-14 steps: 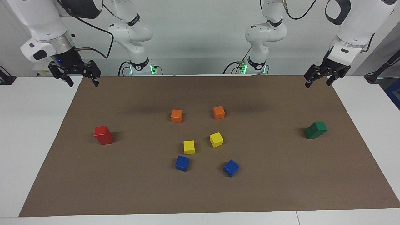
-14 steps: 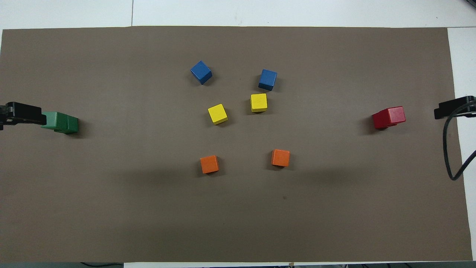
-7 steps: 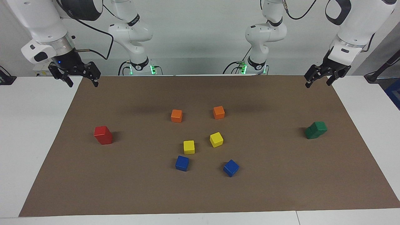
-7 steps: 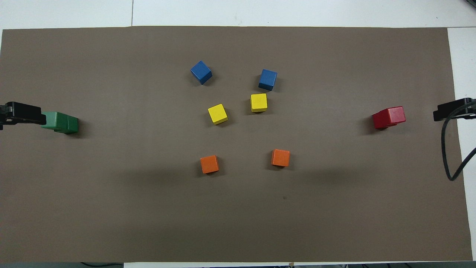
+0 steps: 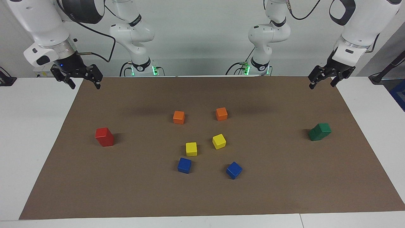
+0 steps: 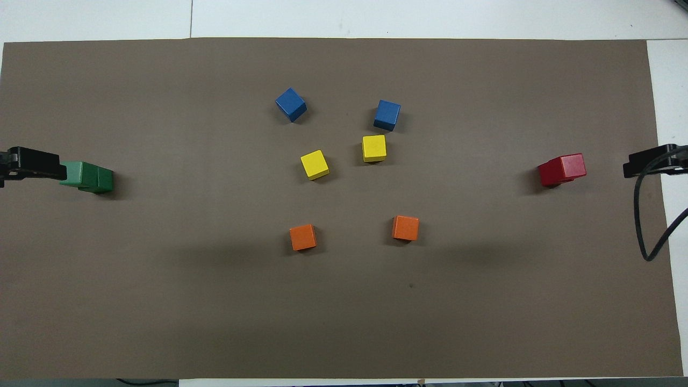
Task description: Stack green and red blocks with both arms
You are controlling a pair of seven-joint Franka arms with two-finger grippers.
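Note:
Two red blocks stand as a stack of two toward the right arm's end of the brown mat. Two green blocks form a stack at the left arm's end, the upper one sitting askew on the lower. My right gripper hangs open and empty over the middle of the mat's edge at its own end. Over the matching spot at the left arm's end, my left gripper is raised, open and empty. Neither gripper touches a block.
In the middle of the brown mat lie two orange cubes, two yellow cubes and two blue cubes. White tabletop borders the mat.
The right gripper has drifted slightly toward the mat's middle. The left arm and all blocks have stayed put.

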